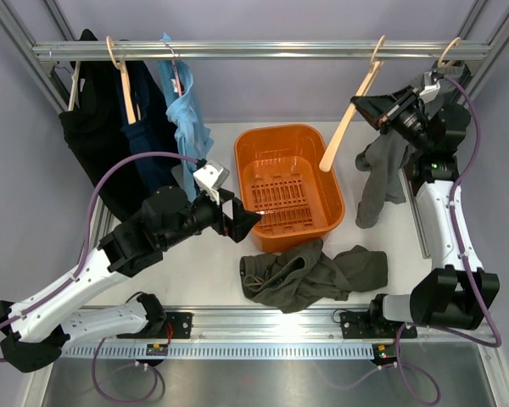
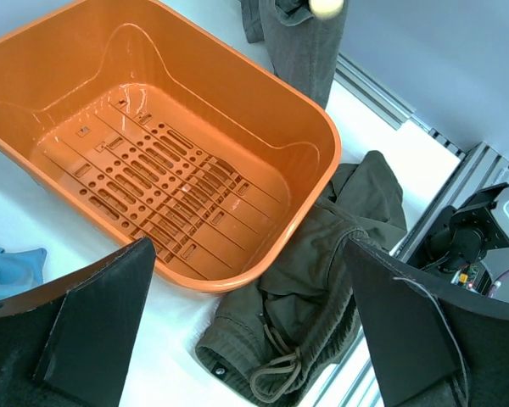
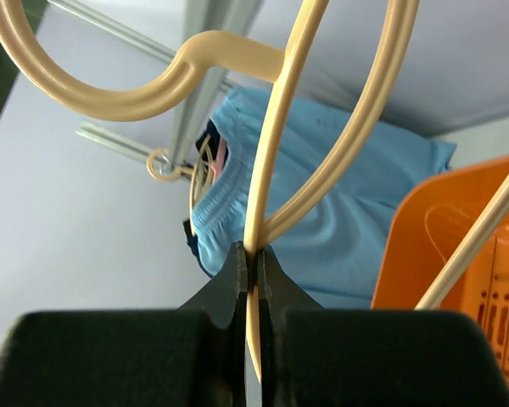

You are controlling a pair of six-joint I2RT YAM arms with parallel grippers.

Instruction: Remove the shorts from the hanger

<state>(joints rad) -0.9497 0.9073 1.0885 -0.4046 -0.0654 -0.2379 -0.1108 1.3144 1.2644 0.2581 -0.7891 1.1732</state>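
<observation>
The shorts (image 1: 310, 273) are lying crumpled on the table (image 1: 212, 275), off the hanger, just near of the orange basket (image 1: 332, 188) and touching its near rim, with the drawstring waistband facing the near edge. The hanger (image 1: 349, 119) is hanging bare from the rail (image 1: 254, 49) at the far right, its long arm slanting down over the basket's far right corner. The right gripper (image 3: 253, 254) is pinching that hanger, fingers closed tight on the thin pale arm. Just to its right a grey garment (image 1: 382, 178) is draping down. The left gripper (image 1: 242, 222) is hovering at the basket's near left corner, fingers spread fully wide and gripping nothing. A light blue garment (image 1: 187, 119) is hanging at the far left.
</observation>
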